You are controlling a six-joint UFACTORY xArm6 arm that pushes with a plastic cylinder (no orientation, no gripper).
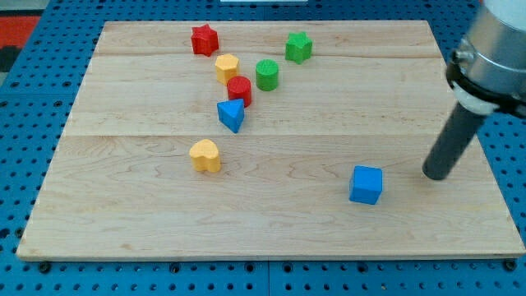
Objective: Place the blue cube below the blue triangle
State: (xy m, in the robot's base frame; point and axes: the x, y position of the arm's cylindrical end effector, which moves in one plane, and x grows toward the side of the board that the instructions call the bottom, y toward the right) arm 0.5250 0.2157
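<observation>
Camera view looks down at an angle on a pale wooden board (271, 222) made of long planks with visible grain, resting on a blue perforated base (25, 115). The arm enters from the view's upper right as a grey cylindrical housing (497, 45), from which a straight dark rod slants down and to the left. My tip (434, 175) meets the board near the view's right edge; it carries nothing and touches no block.

The blue cube (366, 184) sits just to the view's left of my tip, a little lower in the view, with a clear gap between them. The blue triangle (231, 114) stands well apart from the cube, up and to the left near the board's middle. Touching or nearly touching it at its upper right is a red cylinder (239, 89), and above that a yellow block (227, 67) with a roughly hexagonal outline. A green cylinder (267, 74) and a green star (298, 46) lie to the right of these, and a red star (204, 39) lies near the top. A yellow heart-shaped block (205, 154) sits alone below and left of the triangle. All blocks look like matte plastic.
</observation>
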